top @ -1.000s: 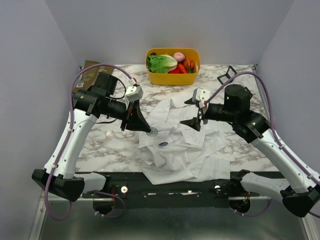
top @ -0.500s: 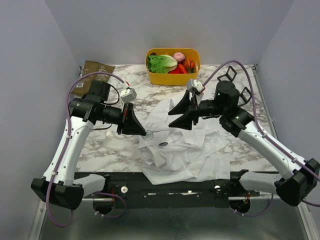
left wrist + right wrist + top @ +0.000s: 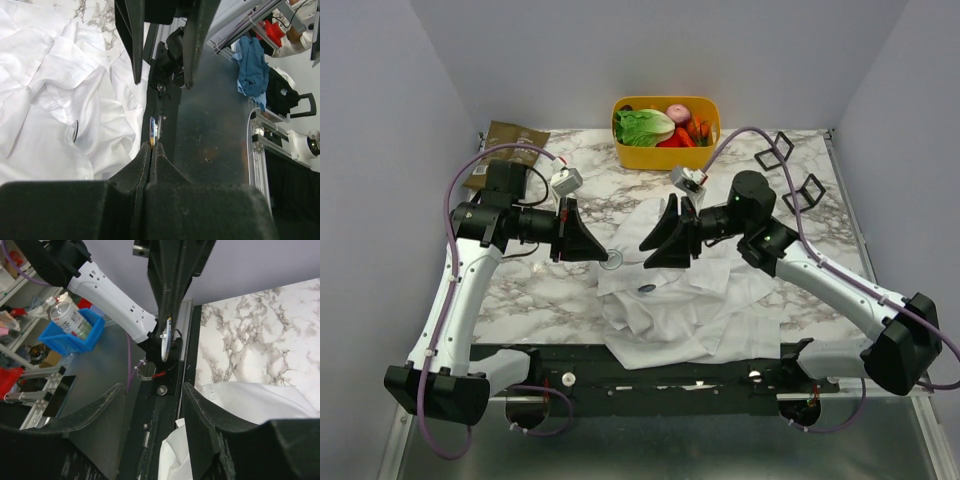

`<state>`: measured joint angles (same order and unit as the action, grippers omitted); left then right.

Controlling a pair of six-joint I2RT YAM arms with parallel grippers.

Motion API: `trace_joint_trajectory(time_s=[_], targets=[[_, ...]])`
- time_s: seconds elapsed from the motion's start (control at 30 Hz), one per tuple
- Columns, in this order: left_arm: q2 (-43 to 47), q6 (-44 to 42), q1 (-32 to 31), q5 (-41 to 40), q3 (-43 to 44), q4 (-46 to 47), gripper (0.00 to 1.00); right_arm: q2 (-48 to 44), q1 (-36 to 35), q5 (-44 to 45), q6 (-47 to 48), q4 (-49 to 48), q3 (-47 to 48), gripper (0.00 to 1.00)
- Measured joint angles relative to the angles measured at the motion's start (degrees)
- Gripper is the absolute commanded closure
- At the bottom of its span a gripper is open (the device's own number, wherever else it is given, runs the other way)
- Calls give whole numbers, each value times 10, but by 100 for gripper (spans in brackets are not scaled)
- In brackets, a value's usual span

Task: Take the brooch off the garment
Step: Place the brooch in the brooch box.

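The garment [image 3: 692, 300], a wrinkled white collared shirt, lies on the marble table [image 3: 535, 290] and also shows in the wrist views [image 3: 50, 75] [image 3: 260, 405]. My left gripper [image 3: 603, 256] [image 3: 152, 146] is shut on the brooch [image 3: 614, 259], a thin round disc seen edge-on [image 3: 153, 131] [image 3: 165, 342], held well above the shirt's left edge. My right gripper [image 3: 650, 246] [image 3: 152, 387] stands open a short way to the right, facing the brooch, with nothing between its fingers. A small dark oval piece [image 3: 647, 289] [image 3: 75, 131] rests on the shirt.
A yellow basket [image 3: 665, 152] of vegetables stands at the back centre. A brown packet [image 3: 506, 140] lies at the back left. Two black clips [image 3: 775, 152] [image 3: 808, 188] sit at the back right.
My left gripper has moved only slightly to the left with the brooch, still over the shirt. The right arm has swung left toward it, and its jaws have narrowed.
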<state>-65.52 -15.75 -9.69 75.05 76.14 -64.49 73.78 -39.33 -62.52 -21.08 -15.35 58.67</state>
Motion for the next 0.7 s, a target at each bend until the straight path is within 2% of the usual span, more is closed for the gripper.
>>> trace_joint_trajectory(time_s=[0.27, 0.53, 0.63, 0.7], targets=[[-3, 16, 3, 0, -1, 15, 100, 28, -26, 0, 24, 19, 10, 46], [-8, 24, 4, 0, -3, 22, 100, 44, -33, -8, 5, 12, 21, 47], [-8, 34, 4, -2, -11, 33, 100, 55, -42, -14, -3, 9, 31, 48], [-7, 41, 4, -7, -18, 42, 100, 60, -49, -15, -5, 10, 37, 53]])
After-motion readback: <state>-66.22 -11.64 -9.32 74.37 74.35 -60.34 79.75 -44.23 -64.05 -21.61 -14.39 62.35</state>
